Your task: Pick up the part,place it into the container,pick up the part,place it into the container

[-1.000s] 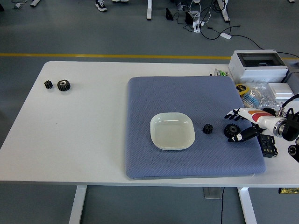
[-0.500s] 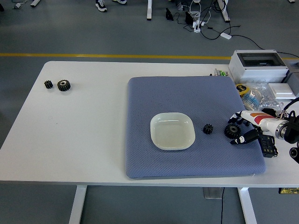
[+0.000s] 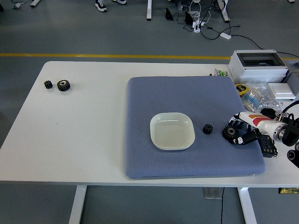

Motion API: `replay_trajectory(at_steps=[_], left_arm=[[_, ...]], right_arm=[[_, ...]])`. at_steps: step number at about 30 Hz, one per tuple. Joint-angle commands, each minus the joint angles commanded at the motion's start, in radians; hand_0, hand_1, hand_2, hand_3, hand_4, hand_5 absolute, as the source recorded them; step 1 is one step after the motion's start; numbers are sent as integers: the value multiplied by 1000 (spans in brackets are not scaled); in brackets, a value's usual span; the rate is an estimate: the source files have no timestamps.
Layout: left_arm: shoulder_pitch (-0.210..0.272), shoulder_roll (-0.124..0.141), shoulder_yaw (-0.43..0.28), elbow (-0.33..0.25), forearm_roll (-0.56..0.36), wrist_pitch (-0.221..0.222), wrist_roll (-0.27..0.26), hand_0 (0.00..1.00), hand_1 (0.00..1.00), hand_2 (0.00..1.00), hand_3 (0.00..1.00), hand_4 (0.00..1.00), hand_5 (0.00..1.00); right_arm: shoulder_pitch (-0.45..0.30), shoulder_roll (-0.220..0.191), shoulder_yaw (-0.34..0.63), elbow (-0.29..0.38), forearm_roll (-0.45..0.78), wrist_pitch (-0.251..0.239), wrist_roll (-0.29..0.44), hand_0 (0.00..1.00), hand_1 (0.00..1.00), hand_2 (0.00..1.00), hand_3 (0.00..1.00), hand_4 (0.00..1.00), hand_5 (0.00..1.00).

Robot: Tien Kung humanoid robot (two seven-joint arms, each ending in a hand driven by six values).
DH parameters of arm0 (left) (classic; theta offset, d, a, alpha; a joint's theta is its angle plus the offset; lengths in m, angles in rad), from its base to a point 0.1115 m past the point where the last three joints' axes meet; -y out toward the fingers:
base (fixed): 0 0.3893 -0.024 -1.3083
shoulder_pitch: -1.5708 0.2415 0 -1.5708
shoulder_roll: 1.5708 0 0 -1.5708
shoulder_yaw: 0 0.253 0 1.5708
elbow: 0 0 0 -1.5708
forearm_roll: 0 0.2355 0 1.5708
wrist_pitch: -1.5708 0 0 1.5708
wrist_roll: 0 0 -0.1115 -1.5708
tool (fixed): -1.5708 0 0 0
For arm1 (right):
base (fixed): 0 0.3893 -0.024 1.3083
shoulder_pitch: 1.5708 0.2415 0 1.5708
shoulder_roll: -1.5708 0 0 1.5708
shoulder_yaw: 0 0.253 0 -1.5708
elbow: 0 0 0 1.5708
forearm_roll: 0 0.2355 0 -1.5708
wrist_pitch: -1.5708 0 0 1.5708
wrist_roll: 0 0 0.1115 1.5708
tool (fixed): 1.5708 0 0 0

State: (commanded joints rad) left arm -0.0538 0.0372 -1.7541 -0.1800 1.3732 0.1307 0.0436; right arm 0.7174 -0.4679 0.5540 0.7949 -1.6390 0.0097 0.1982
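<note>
I see the right hand (image 3: 240,132) at the blue mat's (image 3: 187,98) right edge, fingers curled around the larger gear (image 3: 230,132), which still sits on the mat. Smaller gear (image 3: 208,129) lies just left of it, between it and the empty white dish (image 3: 172,131) mid-mat. Two more gears (image 3: 58,85) sit far left of the mat.

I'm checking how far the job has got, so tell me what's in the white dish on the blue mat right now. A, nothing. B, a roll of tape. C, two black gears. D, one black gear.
A: the white dish shows only its bare pale inside, while the small gear lies on the blue mat to its right and the bigger gear sits at the right hand.
</note>
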Motion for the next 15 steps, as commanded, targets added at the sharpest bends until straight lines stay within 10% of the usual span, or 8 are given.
replay_trajectory(at_steps=[15], left_arm=[[3,-2,-9,0,7,0,-1,707,683,725,608,747,695]], right_arm=[[-1,-11,21,34,59,-15,-2,327,443,504,492,737,234]])
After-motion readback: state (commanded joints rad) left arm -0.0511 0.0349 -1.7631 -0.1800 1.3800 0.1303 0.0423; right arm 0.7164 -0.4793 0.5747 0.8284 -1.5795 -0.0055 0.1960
